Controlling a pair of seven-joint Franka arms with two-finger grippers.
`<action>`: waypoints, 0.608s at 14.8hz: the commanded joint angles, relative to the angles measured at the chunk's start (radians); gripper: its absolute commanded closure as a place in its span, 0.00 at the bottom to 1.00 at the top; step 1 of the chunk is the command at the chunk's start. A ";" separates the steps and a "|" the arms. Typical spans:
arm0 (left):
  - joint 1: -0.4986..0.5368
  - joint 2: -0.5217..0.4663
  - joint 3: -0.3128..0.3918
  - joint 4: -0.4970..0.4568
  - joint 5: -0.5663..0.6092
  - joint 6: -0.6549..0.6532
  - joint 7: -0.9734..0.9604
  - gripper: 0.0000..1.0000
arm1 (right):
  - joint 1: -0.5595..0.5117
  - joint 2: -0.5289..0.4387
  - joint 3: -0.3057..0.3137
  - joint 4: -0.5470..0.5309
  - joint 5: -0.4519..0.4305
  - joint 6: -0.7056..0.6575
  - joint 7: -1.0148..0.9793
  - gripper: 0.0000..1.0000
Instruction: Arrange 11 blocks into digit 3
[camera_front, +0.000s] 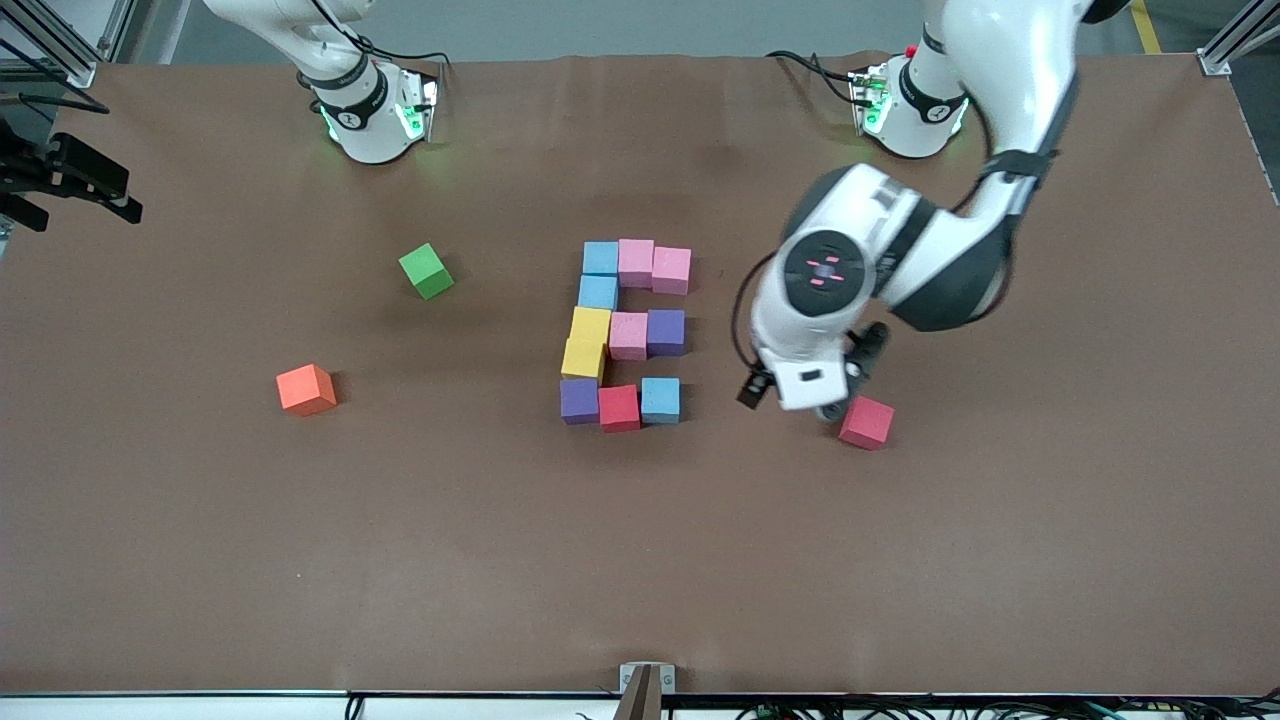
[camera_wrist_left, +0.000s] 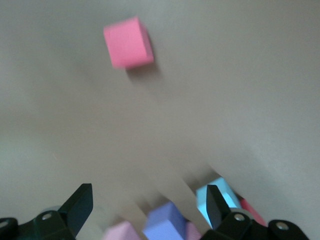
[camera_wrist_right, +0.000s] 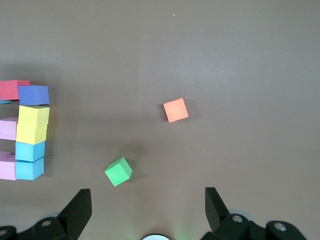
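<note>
The left gripper (camera_wrist_left: 147, 210) hangs wide open and empty over the table, just beside a loose red foam cube (camera_front: 866, 422). The many-coloured foam-cube digit 3 (camera_front: 626, 332) lies mid-table. The right gripper (camera_wrist_right: 147, 210) waits, open and empty, above the green foam cube (camera_wrist_right: 118, 171).

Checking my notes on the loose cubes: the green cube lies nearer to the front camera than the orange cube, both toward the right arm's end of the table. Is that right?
Not quite. The front view shows the green cube lying farther from the front camera than the orange cube, not nearer. The rest holds: both lie toward the right arm's end of the table, apart from the coloured figure.
</note>
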 joint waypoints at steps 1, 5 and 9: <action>0.101 -0.094 -0.007 -0.114 -0.026 0.017 0.316 0.00 | -0.004 -0.023 0.000 -0.028 -0.010 0.014 -0.005 0.00; 0.210 -0.188 -0.006 -0.249 -0.015 0.102 0.660 0.00 | 0.053 -0.022 0.012 -0.028 -0.073 0.031 0.007 0.00; 0.324 -0.309 -0.009 -0.363 -0.020 0.130 0.947 0.00 | 0.037 -0.022 0.003 -0.028 -0.070 0.030 0.007 0.00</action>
